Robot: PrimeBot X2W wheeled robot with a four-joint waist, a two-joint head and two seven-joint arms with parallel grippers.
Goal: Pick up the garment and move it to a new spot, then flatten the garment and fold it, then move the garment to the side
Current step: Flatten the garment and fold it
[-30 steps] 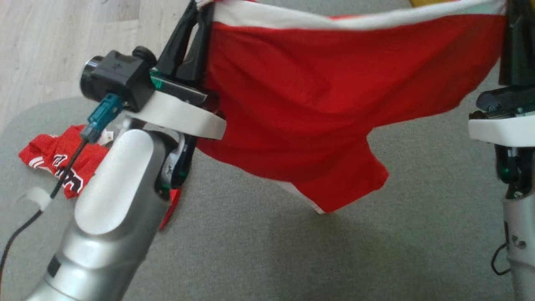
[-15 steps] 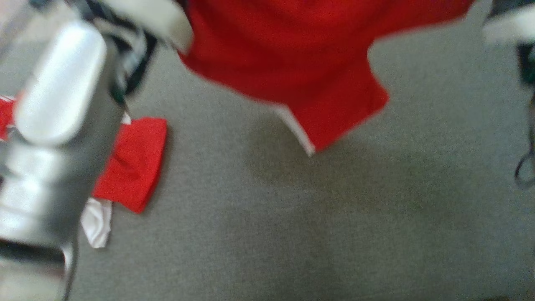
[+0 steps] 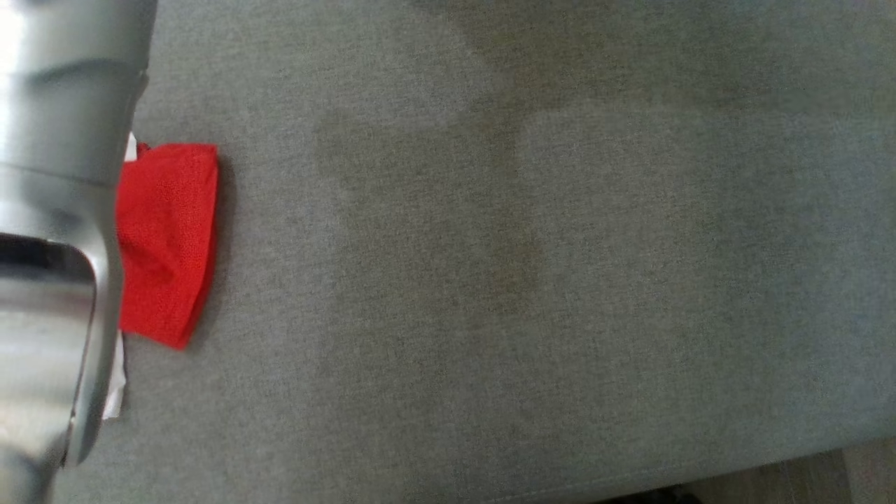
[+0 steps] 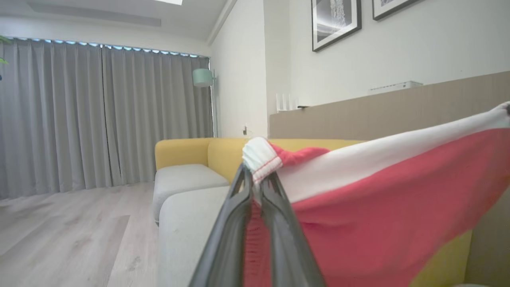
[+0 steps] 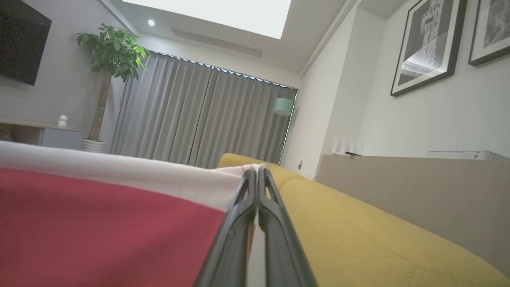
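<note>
Left wrist view is showing the garment [image 4: 378, 231] stretching lengthwise in the air between the left gripper [image 4: 257, 175] and right gripper [image 5: 255, 171], both pinching its white band [image 4: 358, 165]; its bottom is running out of frame.

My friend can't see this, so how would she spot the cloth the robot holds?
Find the yellow sofa. In front, a red garment with a white top band stretches between the left gripper and right gripper. The other red cloth lies down; this one hangs.
</note>
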